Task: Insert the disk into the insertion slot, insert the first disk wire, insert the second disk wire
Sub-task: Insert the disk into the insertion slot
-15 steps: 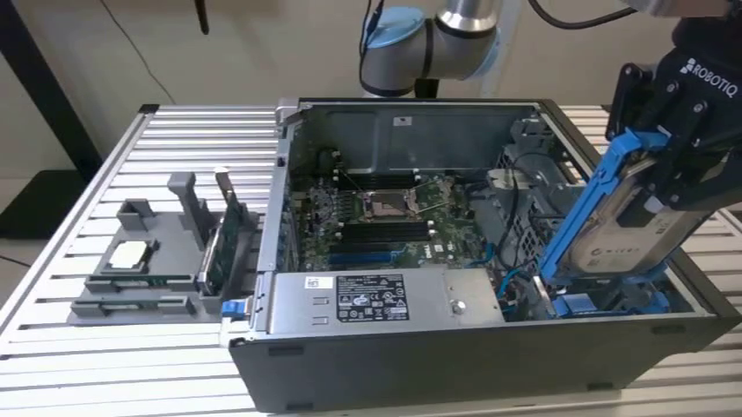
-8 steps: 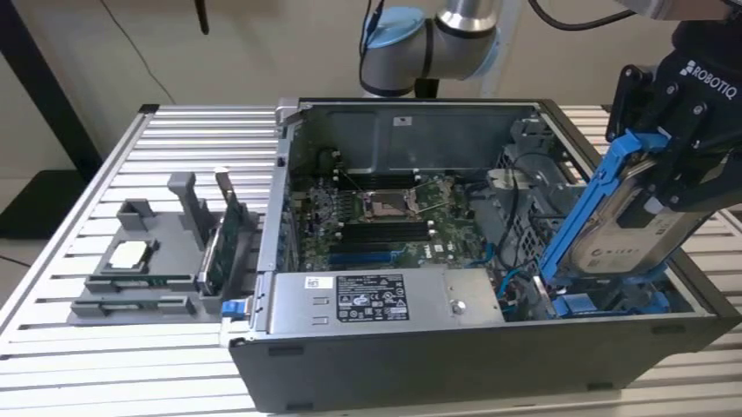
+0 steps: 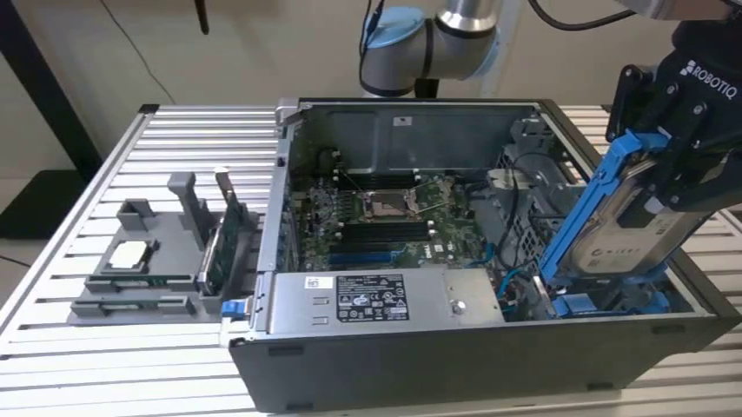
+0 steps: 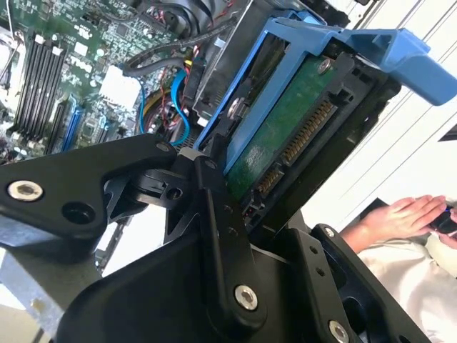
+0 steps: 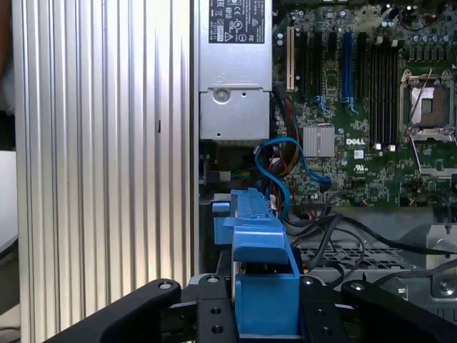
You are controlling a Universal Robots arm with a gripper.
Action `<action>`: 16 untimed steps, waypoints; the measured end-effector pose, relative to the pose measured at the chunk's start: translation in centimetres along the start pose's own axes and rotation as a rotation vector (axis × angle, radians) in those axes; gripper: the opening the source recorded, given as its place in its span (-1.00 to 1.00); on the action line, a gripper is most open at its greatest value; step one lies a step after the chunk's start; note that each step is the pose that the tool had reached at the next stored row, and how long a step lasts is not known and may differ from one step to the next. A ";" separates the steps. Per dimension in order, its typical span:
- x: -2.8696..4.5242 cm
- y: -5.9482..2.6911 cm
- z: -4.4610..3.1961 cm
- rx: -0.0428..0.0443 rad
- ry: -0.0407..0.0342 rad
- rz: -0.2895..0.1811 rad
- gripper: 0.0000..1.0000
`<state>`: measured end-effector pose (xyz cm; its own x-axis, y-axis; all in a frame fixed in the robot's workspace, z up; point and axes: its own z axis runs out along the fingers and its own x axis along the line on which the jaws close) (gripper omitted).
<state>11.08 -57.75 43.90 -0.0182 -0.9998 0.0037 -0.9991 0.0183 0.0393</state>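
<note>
My gripper [image 3: 655,187] is shut on the disk [image 3: 635,236], a silver-grey drive in a bright blue carrier [image 3: 589,208]. In the exterior view it hangs steeply tilted over the case's front corner on that view's right. Its lower end reaches down to the insertion slot [image 3: 609,304], a dark bay with blue rails. In the second wrist view the disk's green underside [image 4: 282,139] and its connector show between my fingers [image 4: 214,193]. The first wrist view has the blue carrier [image 5: 260,264] clamped in my gripper [image 5: 264,318]. Blue wires [image 5: 282,161] loop loose beside the bay.
The open computer case [image 3: 464,365] lies on a slatted metal table [image 3: 174,148]. Inside are the silver power-supply box [image 3: 383,297] and the motherboard [image 3: 383,213]. A grey fixture [image 3: 145,261] with a green card [image 3: 228,234] stands at the exterior view's left. A person's hand [image 4: 400,214] rests nearby.
</note>
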 end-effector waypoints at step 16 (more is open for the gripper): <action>-0.70 -0.32 1.37 0.0000 -0.0002 0.000 -0.35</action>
<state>11.36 -57.06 42.51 -0.0180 -0.9998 0.0035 -0.9991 0.0181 0.0393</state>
